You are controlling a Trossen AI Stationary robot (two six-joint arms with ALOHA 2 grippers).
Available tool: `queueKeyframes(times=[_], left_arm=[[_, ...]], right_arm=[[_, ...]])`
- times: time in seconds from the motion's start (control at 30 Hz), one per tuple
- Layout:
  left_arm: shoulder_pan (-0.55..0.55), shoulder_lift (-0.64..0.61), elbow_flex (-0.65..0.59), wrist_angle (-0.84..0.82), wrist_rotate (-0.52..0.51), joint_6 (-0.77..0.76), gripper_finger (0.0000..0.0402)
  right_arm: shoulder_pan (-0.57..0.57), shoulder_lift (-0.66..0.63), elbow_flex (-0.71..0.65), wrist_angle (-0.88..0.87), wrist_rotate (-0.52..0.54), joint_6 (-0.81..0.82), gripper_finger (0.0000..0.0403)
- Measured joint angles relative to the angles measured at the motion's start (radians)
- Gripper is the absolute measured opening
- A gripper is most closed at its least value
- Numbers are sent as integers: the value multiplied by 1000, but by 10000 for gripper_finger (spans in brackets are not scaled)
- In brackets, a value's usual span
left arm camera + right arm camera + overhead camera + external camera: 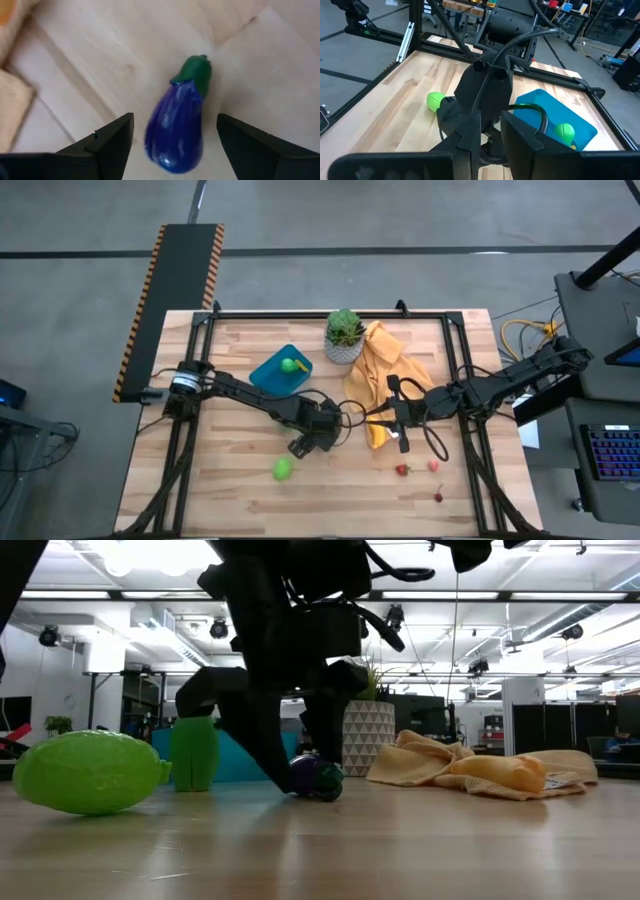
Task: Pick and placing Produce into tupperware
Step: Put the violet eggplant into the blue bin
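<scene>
Two fingers of your left tool (172, 137) stand open astride the eggplant (179, 122) on the table (100, 60); right tool's (490, 135) state unclear.

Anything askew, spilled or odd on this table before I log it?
One thing: a crumpled yellow cloth lies bunched on the wooden table beside the white potted plant, with no part in the produce task. Otherwise nothing looks spilled or damaged; the purple toy eggplant lies flat between the left gripper's open fingers.
</scene>
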Motion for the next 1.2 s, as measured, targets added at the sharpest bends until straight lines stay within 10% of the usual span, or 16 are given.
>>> queueKeyframes(times=[0.47,1.2], left_arm=[[3,31,8,-6,21,1,267],[5,32,25,7,19,1,140]], right_arm=[[0,0,0,0,0,-3,68],[0,-1,8,-2,0,0,68]])
